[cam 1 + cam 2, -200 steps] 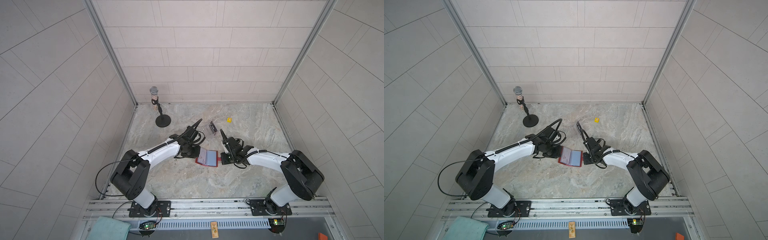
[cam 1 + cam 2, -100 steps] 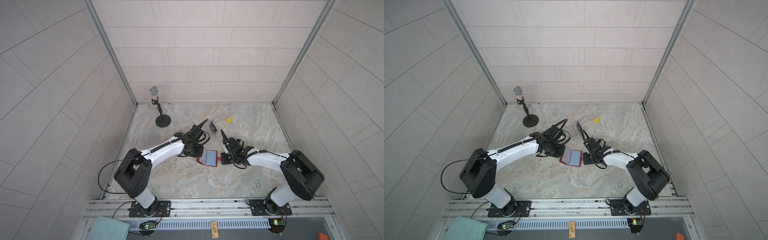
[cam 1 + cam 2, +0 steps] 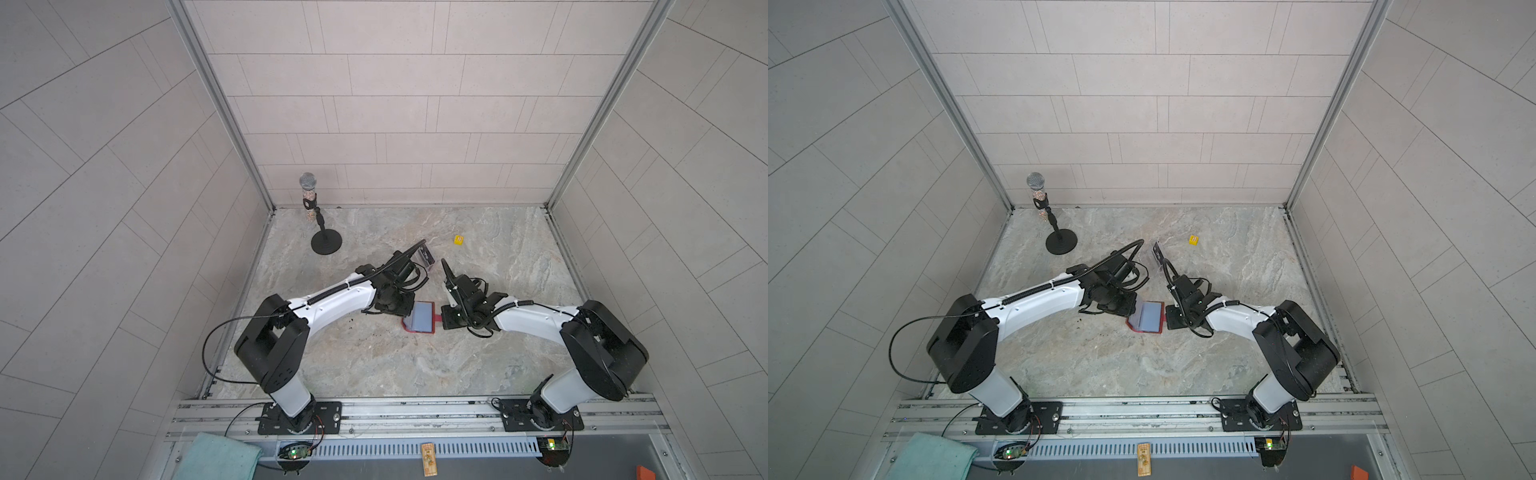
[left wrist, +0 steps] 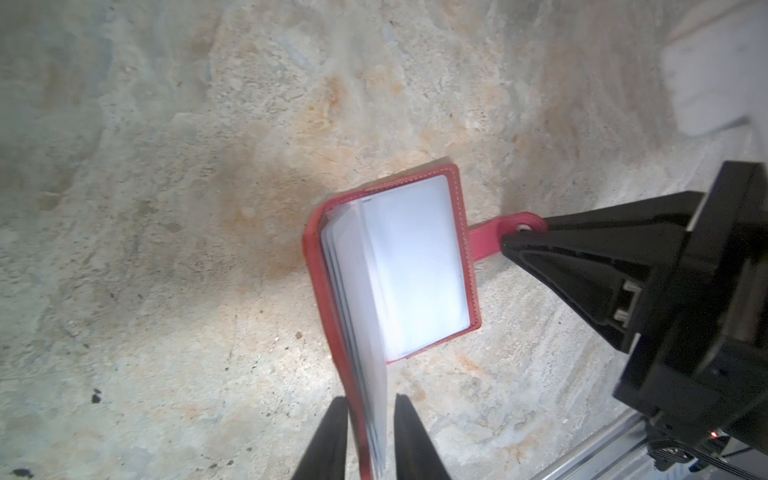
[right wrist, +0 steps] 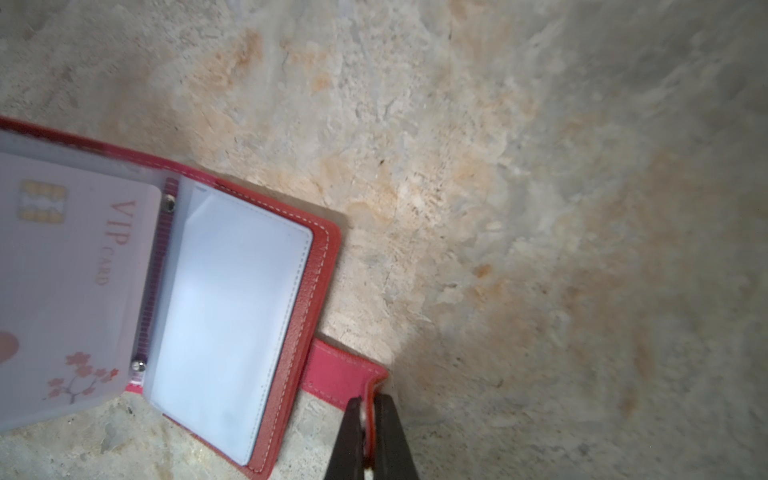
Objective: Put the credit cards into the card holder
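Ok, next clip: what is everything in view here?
card holder: one, red, open, table centre.
pink card: one, pale pink, inside a holder sleeve.
black card: one seen, black, propped upright, back of centre.
microphone: one, silver and black, back left corner.
die: one, yellow, back, right of centre.
cloth: one, teal, front left, off the table.
table: one, marbled beige.
left hand: black, open astride the holder's raised leaf.
right hand: black, shut on the holder's tab.

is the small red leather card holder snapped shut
No, the small red leather card holder lies open, clear plastic sleeves showing, snap tab between the jaws of the right gripper.
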`<state>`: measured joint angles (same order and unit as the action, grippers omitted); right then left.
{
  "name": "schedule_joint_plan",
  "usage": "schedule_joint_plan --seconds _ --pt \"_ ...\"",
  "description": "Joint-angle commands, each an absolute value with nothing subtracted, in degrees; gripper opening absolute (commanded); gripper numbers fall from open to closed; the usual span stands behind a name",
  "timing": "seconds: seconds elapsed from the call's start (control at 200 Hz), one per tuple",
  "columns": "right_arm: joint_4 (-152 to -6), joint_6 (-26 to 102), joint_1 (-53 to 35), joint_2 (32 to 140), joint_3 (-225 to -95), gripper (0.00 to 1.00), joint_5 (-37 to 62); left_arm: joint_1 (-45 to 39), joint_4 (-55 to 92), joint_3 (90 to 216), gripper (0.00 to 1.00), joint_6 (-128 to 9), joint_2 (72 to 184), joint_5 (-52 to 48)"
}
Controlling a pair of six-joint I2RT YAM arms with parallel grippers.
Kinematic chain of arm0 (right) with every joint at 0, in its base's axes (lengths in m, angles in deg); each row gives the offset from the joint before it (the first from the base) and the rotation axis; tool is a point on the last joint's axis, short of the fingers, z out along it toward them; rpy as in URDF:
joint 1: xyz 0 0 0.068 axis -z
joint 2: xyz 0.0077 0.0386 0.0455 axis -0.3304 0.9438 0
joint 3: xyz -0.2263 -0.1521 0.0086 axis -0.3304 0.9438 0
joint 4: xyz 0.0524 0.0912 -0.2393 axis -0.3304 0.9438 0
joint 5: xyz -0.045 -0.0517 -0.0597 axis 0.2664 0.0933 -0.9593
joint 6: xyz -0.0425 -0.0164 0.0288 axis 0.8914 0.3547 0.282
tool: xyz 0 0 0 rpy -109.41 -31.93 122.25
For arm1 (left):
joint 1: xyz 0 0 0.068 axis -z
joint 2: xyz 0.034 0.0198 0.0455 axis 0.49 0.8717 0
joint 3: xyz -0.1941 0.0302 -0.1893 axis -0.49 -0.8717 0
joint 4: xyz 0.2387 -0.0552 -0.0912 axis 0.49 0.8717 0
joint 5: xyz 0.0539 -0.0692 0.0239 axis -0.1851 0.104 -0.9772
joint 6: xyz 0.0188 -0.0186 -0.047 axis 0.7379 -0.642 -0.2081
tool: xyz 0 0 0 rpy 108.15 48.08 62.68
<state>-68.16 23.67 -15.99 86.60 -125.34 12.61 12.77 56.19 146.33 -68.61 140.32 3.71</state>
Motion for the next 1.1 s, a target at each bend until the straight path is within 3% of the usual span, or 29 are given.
schedule_joint_plan --seconds 0.0,0.566,1.091 --pt "-68.14 22.98 -15.95 87.14 -124.54 0.01 12.6 13.42 54.29 147.29 0.29 -69.18 141.28 6.11" --pt "-68.09 22.75 -15.86 86.11 -124.27 0.0 12.05 13.82 44.72 144.51 0.44 -70.94 144.08 14.44" --pt "-67.79 22.74 -15.69 85.41 -124.36 0.0 11.91 13.82 37.31 141.7 0.45 -73.2 148.74 18.4"
